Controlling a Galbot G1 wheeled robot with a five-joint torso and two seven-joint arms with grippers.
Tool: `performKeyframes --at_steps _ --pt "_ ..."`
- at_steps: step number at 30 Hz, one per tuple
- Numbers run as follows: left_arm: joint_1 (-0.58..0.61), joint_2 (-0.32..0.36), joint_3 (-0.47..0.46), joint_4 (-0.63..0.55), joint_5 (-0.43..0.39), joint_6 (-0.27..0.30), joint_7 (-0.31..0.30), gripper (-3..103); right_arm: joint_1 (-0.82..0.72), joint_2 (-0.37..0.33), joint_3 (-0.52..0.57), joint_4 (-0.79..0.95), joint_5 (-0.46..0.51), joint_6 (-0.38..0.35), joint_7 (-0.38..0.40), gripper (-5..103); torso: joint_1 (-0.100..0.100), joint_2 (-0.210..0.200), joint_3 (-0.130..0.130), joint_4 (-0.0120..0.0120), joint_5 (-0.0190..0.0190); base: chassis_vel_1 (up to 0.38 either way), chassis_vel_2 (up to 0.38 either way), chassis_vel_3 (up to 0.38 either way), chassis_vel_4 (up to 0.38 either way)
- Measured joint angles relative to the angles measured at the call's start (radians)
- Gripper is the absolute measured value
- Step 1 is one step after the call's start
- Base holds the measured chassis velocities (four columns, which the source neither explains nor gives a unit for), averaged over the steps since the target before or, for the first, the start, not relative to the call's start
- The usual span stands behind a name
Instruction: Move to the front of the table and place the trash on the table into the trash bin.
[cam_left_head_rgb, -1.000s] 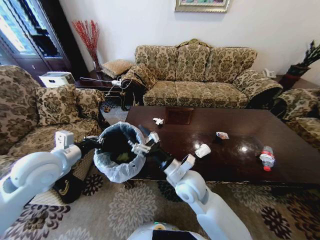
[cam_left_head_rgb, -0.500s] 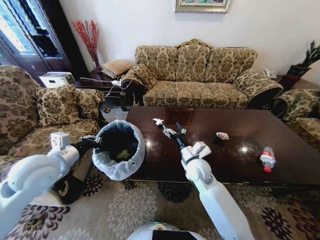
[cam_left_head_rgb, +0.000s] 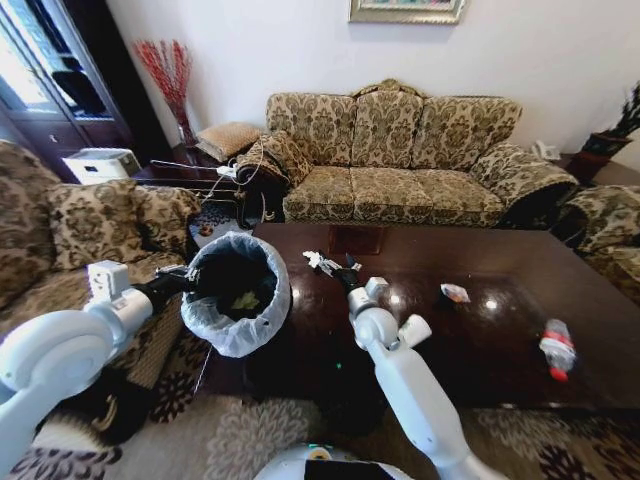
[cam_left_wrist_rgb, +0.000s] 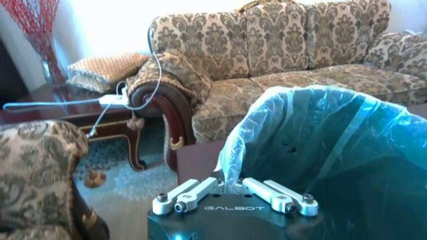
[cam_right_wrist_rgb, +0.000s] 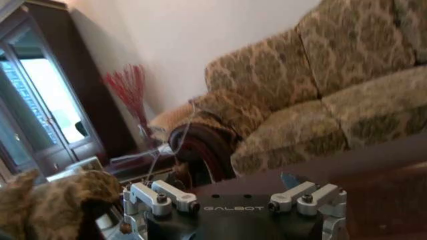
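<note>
Head view: I have the left gripper (cam_left_head_rgb: 190, 283) clamped on the rim of the bin (cam_left_head_rgb: 236, 300), holding it just off the left end of the bench (cam_left_head_rgb: 480, 340); some litter already lies inside. The right gripper (cam_left_head_rgb: 335, 268) is stretched out over the bench, tips just beside a paper wad (cam_left_head_rgb: 315, 261) near the far left corner; whether it is open or closed I cannot tell from here. The wad lies ahead of the gripper and slightly toward the bin, so the right arm is the nearer one. More trash: a cup (cam_left_head_rgb: 414, 329) close against the right forearm, a wrapper (cam_left_head_rgb: 455, 293) mid-bench, a bottle (cam_left_head_rgb: 557, 351) lying on its side near the right end, well apart from either arm. Bench top between these is open; the bin mouth sits close to the wad, so I judge the carry short. Left wrist view: fingers (cam_left_wrist_rgb: 180, 195) pinched narrow on the bag edge, the liner open wide beyond them. Right wrist view: finger bases show, tips hidden, spread not readable; sofa (cam_right_wrist_rgb: 320, 105) beyond the bench edge.
</note>
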Motion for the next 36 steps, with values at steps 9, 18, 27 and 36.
performKeyframes --at_steps 9,18,27,36 --pt "0.028 -0.027 -0.018 -0.045 0.003 0.004 0.001 2 0.130 0.137 0.019 -0.286 -0.084 0.021 0.018 100 -0.002 0.000 -0.001 0.0004 -0.0004 -0.034 0.050 0.028 -0.047" --pt "0.030 -0.039 -0.011 -0.047 0.000 0.006 0.002 2 0.243 0.150 0.017 -0.547 -0.133 0.050 0.042 100 -0.001 0.000 0.000 0.0003 -0.0003 0.005 -0.005 -0.005 0.007" --pt "0.022 -0.043 0.001 -0.040 0.000 0.007 0.002 2 0.299 0.147 0.001 -0.696 -0.159 0.069 -0.020 83 -0.002 0.000 -0.001 0.0003 -0.0003 0.000 0.000 0.000 0.000" --pt "0.010 -0.047 0.020 -0.032 0.000 0.006 0.002 2 0.295 0.146 -0.002 -0.701 -0.168 0.072 -0.039 63 -0.001 0.000 0.000 0.0002 -0.0002 0.000 0.000 0.000 0.000"
